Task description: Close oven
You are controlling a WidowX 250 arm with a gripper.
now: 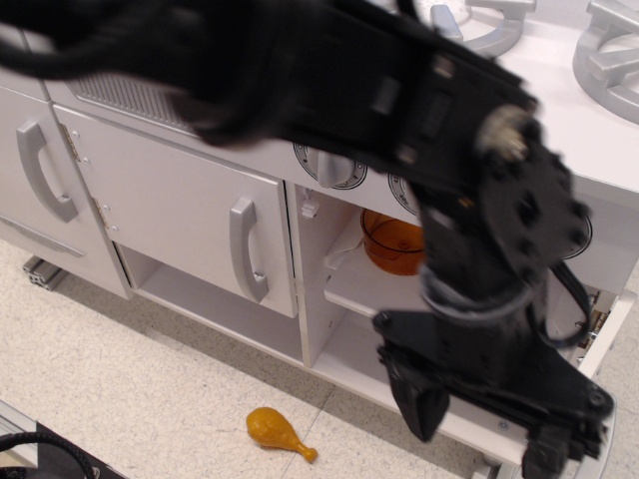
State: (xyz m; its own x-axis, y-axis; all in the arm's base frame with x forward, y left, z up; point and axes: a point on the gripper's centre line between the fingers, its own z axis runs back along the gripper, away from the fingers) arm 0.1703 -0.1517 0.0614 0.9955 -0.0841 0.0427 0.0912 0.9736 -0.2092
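Observation:
The white oven (344, 289) stands open; its cavity shows a shelf with an orange bowl (389, 241) on it. Only a strip of its door (621, 317) shows at the far right, swung outward; the door's handle is hidden behind my arm. One grey dial (329, 166) peeks out under the arm. My black gripper (486, 431) hangs open and empty in front of the oven's lower right part, close to the open door, with one finger (421, 404) to the left and the other at the bottom edge.
A yellow toy drumstick (280, 432) lies on the floor in front of the kitchen. White cabinet doors with vertical grey handles (247, 249) stand to the left. Silver burners (609, 50) are on top. My arm hides the oven's right half.

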